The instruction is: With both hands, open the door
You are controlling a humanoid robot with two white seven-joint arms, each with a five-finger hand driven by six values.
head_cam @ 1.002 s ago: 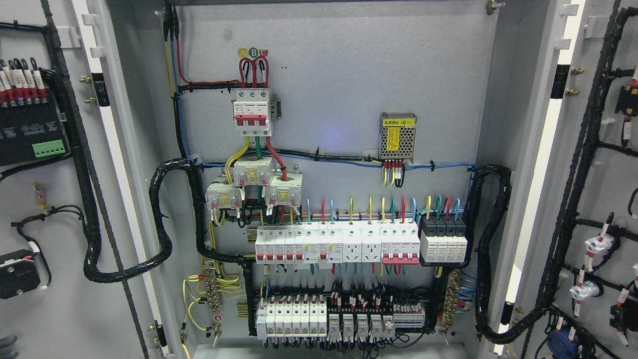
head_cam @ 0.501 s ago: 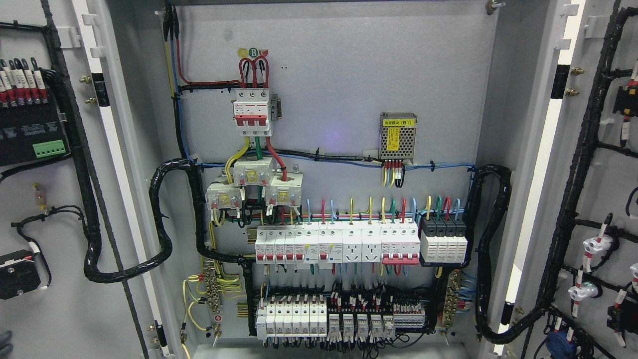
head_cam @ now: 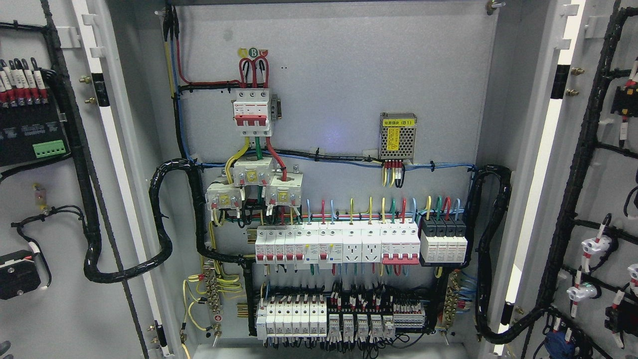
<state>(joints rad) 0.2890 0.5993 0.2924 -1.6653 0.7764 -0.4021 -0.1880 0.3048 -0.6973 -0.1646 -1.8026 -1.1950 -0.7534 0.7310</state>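
Down in the bottom left corner, a dark grey sliver of the left hand [head_cam: 4, 346] peeks in; whether its fingers are spread or curled, I cannot tell. Both doors stand swung wide: the left door [head_cam: 55, 199], flat grey sheet metal laced with ribbed black cable conduit [head_cam: 159, 219], and the right door [head_cam: 603, 189], strung with more black looms. Deep between them, the matte back panel [head_cam: 339, 75] carries boxy white breaker rows [head_cam: 339, 244] and a perforated metal power supply [head_cam: 398, 135].
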